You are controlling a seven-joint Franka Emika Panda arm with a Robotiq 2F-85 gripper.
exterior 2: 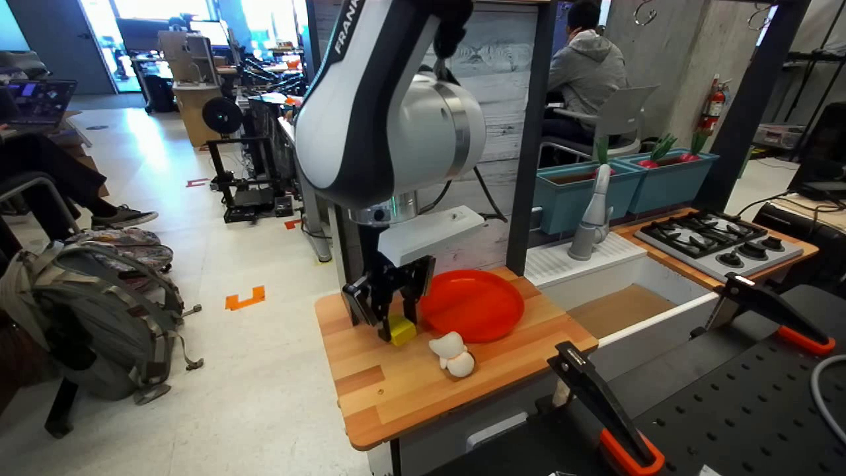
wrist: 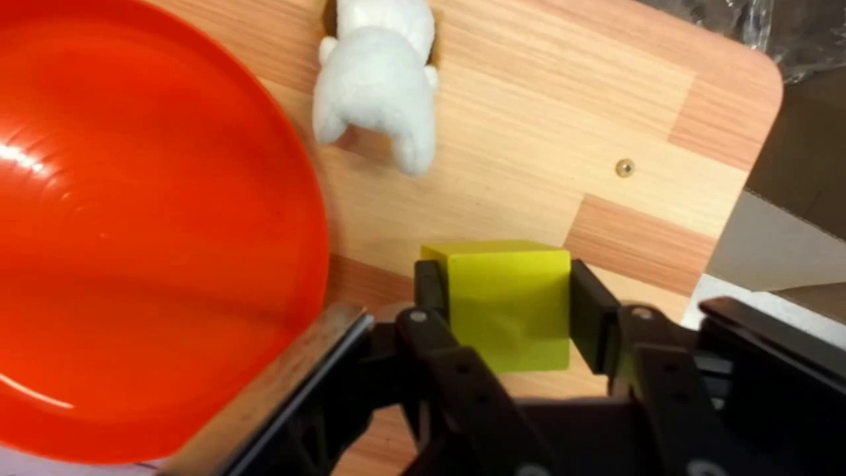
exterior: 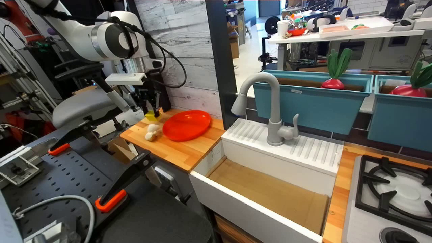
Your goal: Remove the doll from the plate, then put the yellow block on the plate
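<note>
The yellow block [wrist: 505, 307] sits between the two black fingers of my gripper [wrist: 507, 291] in the wrist view, with a finger pad against each side. In both exterior views the block [exterior: 151, 116] [exterior 2: 401, 330] shows at the fingertips of the gripper [exterior: 152, 111] [exterior 2: 398, 320], low over the wooden counter; I cannot tell whether it touches the wood. The doll [wrist: 380, 79], cream-white, lies on the wood beside the plate, off it; it also shows in both exterior views [exterior: 153, 130] [exterior 2: 455, 357]. The plate [wrist: 145, 231] [exterior: 187, 125] [exterior 2: 472, 305] is round, red-orange and bare, beside the gripper.
The wooden counter [exterior 2: 370, 396] ends at a rounded corner near the block. A wood-look wall panel [exterior: 192, 67] rises behind the plate. A white sink [exterior: 256, 216] with a grey faucet [exterior: 275, 111] adjoins the counter. Clamps [exterior: 125, 179] stand by the front edge.
</note>
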